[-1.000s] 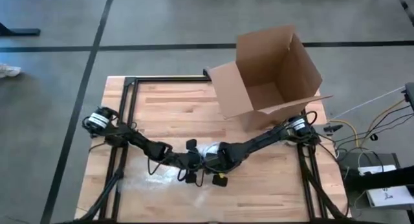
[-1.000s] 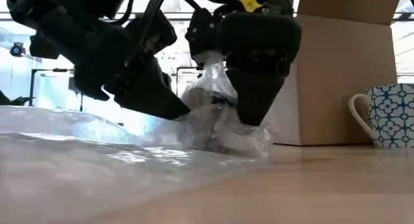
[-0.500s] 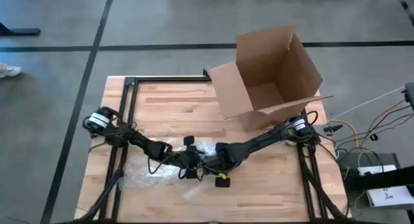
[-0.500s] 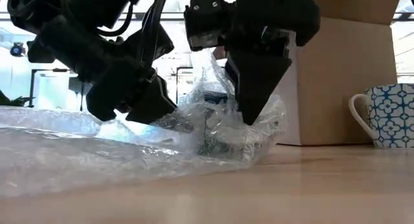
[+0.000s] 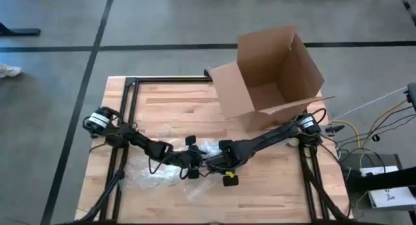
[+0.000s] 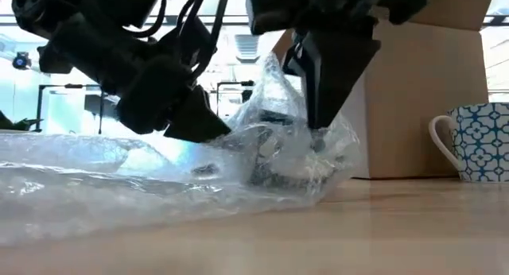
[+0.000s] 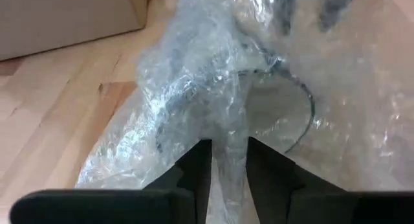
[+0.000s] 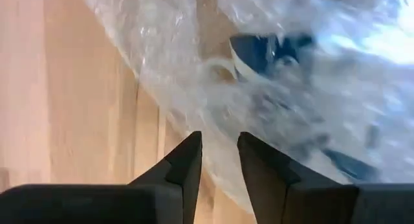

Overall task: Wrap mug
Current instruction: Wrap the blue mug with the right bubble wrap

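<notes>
The mug (image 6: 274, 160) is mostly hidden inside crumpled bubble wrap (image 6: 119, 183) at the middle of the wooden bench (image 5: 169, 101), only dark patches of its pattern showing through. The left gripper (image 7: 223, 160) pinches a fold of the wrap between nearly closed fingers, while the right gripper (image 8: 218, 153) presses on the bundle, fingers slightly parted. Behind stand an open cardboard box (image 5: 270, 75) and a second, blue-patterned mug (image 6: 477, 140), cut off at the right edge, with a bright, blurred room beyond.

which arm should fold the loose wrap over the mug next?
Left, probably. The left end effector is already pinched on the bubble wrap, whose loose stretch lies on its side of the wrapped mug. The right end effector points down at the bundle, better placed to steady it.
</notes>
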Robot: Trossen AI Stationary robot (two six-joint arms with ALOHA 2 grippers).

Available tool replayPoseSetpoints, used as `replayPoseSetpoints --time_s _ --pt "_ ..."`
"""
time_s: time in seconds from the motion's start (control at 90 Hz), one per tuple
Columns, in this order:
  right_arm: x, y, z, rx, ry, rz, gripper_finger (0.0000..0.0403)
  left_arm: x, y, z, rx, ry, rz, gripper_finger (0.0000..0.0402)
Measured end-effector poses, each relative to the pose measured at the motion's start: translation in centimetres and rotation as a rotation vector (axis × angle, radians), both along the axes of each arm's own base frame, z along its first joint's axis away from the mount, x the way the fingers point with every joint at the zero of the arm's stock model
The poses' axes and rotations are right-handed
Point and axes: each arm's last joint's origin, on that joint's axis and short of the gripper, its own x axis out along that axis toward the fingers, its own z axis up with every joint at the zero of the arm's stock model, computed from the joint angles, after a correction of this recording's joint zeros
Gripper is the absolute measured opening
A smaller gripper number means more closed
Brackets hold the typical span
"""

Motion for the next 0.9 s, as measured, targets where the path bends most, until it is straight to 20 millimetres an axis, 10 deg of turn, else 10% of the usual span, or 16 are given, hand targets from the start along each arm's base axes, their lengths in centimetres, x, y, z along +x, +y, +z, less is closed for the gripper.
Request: replayPoseSetpoints --time_s 0.9 --pt "0.7 -0.5 6.3 -0.351 -0.186 0.198 0.0023 -0.4 1.0 -0.9 0.103 0.059 0.019 0.0075"
